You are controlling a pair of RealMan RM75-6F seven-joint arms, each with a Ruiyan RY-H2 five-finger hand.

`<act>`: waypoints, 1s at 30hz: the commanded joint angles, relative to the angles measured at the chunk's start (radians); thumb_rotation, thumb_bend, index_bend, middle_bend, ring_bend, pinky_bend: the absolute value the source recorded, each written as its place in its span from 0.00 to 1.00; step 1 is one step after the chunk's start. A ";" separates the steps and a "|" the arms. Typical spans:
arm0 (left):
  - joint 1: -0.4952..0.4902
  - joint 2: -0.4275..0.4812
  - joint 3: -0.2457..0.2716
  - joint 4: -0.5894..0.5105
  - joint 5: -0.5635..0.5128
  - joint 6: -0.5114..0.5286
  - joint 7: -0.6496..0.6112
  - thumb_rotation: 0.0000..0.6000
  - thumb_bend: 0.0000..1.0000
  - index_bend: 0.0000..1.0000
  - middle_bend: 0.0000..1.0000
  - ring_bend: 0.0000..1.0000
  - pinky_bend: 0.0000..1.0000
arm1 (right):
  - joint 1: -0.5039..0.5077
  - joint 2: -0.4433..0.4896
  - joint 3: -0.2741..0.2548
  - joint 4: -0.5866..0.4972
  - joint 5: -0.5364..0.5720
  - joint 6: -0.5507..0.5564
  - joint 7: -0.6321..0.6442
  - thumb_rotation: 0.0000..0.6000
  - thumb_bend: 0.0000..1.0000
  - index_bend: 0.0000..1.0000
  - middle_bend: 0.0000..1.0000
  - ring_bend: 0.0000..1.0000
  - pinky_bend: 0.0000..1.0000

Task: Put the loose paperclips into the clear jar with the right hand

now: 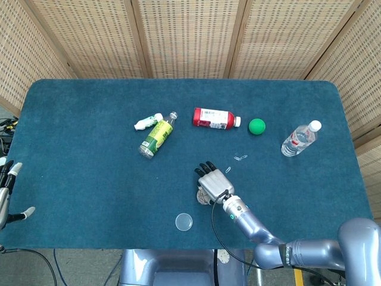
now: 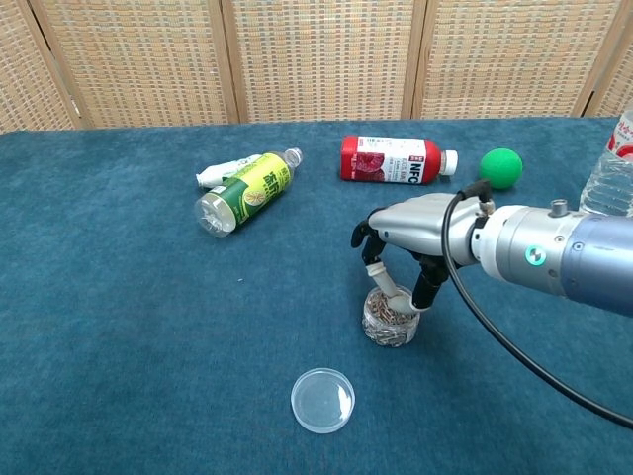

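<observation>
At lower centre, the right hand (image 2: pixel 410 259) is held fingertips-down over the clear jar (image 2: pixel 391 318), grip unclear; loose paperclips (image 1: pixel 240 158), light and slippery, are best pinched singly.

Right hand (image 2: pixel 415 237): palm down, fingers (image 2: pixel 381 280) pointing mostly forward, tips curled down, apart. Left hand (image 1: pixel 7 193): at frame edge, fingers apart.
</observation>
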 commanded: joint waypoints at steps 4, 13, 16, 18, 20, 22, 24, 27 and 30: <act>-0.002 0.000 -0.002 0.002 -0.004 -0.004 -0.003 1.00 0.00 0.00 0.00 0.00 0.00 | 0.004 0.001 -0.005 0.000 0.011 0.006 -0.007 1.00 0.39 0.59 0.12 0.00 0.01; -0.001 0.002 0.000 -0.001 0.001 -0.002 -0.003 1.00 0.00 0.00 0.00 0.00 0.00 | 0.005 0.002 -0.005 -0.012 0.002 0.023 -0.004 1.00 0.29 0.54 0.12 0.00 0.01; -0.001 0.002 0.000 0.000 0.001 -0.002 -0.004 1.00 0.00 0.00 0.00 0.00 0.00 | 0.006 0.006 -0.004 -0.016 0.005 0.029 -0.008 1.00 0.27 0.53 0.12 0.00 0.01; -0.001 0.002 0.001 0.000 0.001 -0.004 -0.005 1.00 0.00 0.00 0.00 0.00 0.00 | 0.005 0.013 0.000 -0.026 0.004 0.034 -0.004 1.00 0.27 0.53 0.12 0.00 0.01; -0.002 0.002 0.001 0.000 0.000 -0.004 -0.006 1.00 0.00 0.00 0.00 0.00 0.00 | 0.003 0.027 0.006 -0.045 0.000 0.042 0.004 1.00 0.27 0.53 0.12 0.00 0.01; -0.002 0.003 0.000 0.000 0.000 -0.005 -0.009 1.00 0.00 0.00 0.00 0.00 0.00 | -0.001 0.046 0.012 -0.069 -0.010 0.053 0.011 1.00 0.27 0.53 0.13 0.00 0.01; -0.002 0.005 0.000 -0.001 -0.001 -0.007 -0.014 1.00 0.00 0.00 0.00 0.00 0.00 | -0.012 0.084 0.016 -0.110 -0.030 0.072 0.023 1.00 0.27 0.53 0.12 0.00 0.01; -0.002 0.009 0.000 -0.002 -0.002 -0.010 -0.022 1.00 0.00 0.00 0.00 0.00 0.00 | -0.042 0.154 0.012 -0.170 -0.087 0.107 0.054 1.00 0.27 0.53 0.12 0.00 0.01; 0.001 0.015 0.002 -0.004 0.007 -0.006 -0.034 1.00 0.00 0.00 0.00 0.00 0.00 | -0.104 0.248 -0.019 -0.206 -0.209 0.163 0.123 1.00 0.27 0.49 0.12 0.00 0.01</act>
